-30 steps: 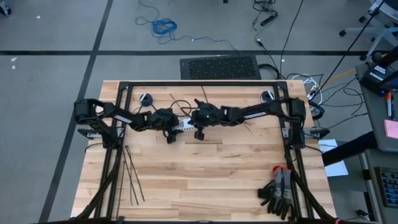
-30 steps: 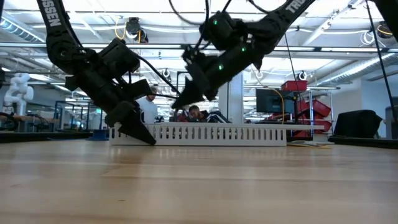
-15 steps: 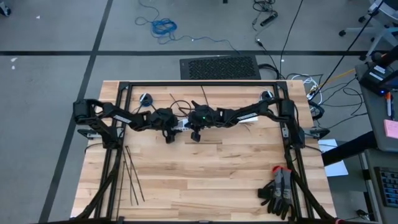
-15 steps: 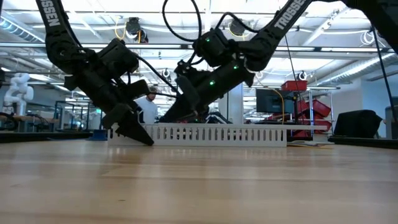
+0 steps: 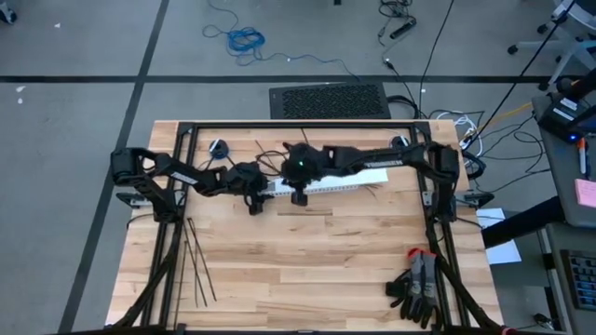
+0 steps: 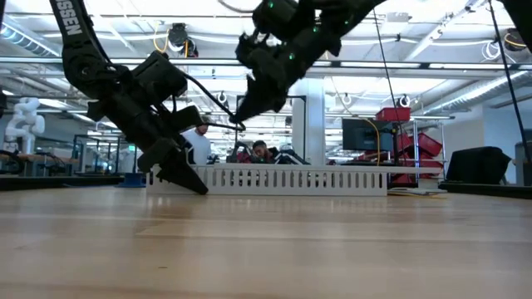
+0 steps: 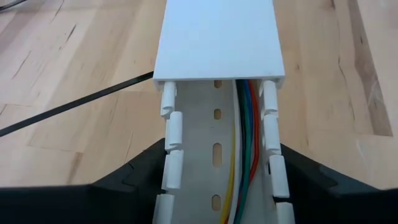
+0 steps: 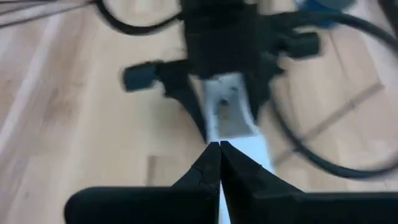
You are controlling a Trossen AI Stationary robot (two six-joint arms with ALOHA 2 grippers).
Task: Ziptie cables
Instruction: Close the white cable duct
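High view: gloves [image 5: 417, 284] at table [image 5: 307, 265] corner; zipties [image 5: 197, 261] probably far left.

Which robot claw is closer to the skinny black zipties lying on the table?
Left. The left gripper clamps the white duct just beyond the zipties; the right gripper hovers shut farther along the duct.

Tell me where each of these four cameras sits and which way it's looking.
High view: overhead, straight down on the table; both arms show.
Low view: at tabletop height, level across to the white duct; both arms descend from above.
Left wrist view: along the duct, the left gripper straddling it, wires inside.
Right wrist view: past the shut right gripper toward the left arm.
Every view shares the duct.
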